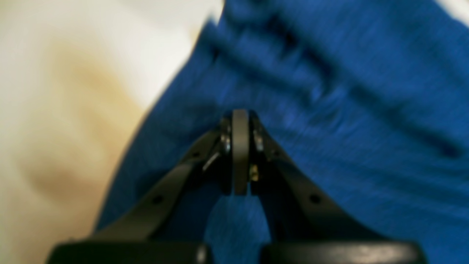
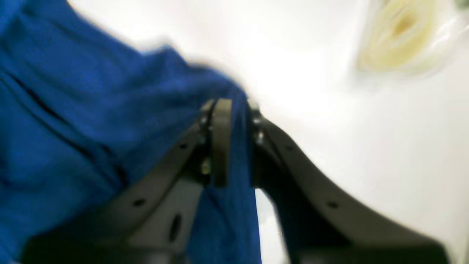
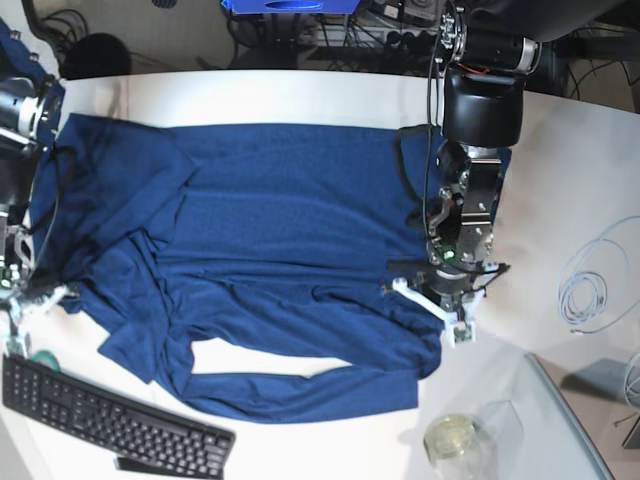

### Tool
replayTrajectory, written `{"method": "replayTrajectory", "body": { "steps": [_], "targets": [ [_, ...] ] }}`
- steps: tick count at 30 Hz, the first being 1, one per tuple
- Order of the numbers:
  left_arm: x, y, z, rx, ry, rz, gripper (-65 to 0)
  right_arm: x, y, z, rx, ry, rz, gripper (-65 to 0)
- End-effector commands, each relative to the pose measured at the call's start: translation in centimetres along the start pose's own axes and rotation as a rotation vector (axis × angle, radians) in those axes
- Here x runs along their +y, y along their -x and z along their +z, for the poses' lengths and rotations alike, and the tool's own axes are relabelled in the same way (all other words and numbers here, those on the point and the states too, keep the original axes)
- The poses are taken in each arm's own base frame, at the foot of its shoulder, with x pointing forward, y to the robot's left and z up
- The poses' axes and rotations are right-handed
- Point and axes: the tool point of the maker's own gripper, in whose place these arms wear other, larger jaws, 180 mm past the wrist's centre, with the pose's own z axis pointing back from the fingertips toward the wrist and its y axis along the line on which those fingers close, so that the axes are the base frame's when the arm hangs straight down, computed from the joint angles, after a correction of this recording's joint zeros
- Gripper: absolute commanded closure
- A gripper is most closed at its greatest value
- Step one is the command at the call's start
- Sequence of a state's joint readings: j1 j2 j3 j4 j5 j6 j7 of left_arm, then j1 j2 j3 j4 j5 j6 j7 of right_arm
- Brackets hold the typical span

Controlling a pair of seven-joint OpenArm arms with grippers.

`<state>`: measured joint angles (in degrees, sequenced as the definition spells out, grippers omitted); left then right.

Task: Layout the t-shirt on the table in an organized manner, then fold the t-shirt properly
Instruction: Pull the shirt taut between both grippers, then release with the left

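Black arms (image 3: 470, 190); black screw-studded fingers (image 1: 240, 150).

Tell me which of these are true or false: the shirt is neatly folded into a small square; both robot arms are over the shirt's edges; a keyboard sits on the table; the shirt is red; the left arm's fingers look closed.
1. The t-shirt is folded into a small square. False: it lies spread wide across the table, wrinkled, with sleeves bunched.
2. Both arms are at the shirt's side edges. True: the left gripper and the right gripper are at opposite sides.
3. A keyboard sits on the table. True: near the front edge.
4. The shirt is red. False: it is dark blue.
5. The left arm's fingers look closed. True: they meet with no gap.
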<state>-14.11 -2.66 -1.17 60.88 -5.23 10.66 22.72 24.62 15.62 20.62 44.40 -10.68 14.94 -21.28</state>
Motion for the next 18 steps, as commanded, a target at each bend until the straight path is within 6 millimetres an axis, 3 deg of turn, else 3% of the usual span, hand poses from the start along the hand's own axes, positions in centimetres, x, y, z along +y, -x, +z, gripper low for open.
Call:
{"method": "replayTrajectory", "body": {
  "steps": [1,4,6,9,15,18],
  "targets": [
    [1.5,-1.9,0.5,-0.057,-0.03,0.021,0.0,0.4,-4.4,0.9,-0.114,-0.017,0.01,-16.2],
    [4.1,-1.7,2.1,-0.07,-0.075,0.079,0.0,2.6,-6.0,1.2,-0.154,-0.084,0.034,-30.0],
    [6.3,-0.9,3.0,-0.069,-0.117,0.11,0.0,3.7,-7.7,1.2,-0.174,-0.117,0.026,-34.4],
    [10.5,1.4,4.2,-0.043,-0.197,0.126,0.0,5.6,-7.5,-0.1,-0.145,-0.173,-0.009,-32.6],
    [15.9,5.8,6.4,0.028,-0.3,0.102,0.0,8.8,-4.6,-2.0,-0.077,-0.252,-0.035,-33.3],
    [18.2,7.1,7.3,0.047,-0.347,0.105,0.0,10.6,-4.4,-1.9,-0.071,-0.28,-0.026,-33.5]
  ]
}}
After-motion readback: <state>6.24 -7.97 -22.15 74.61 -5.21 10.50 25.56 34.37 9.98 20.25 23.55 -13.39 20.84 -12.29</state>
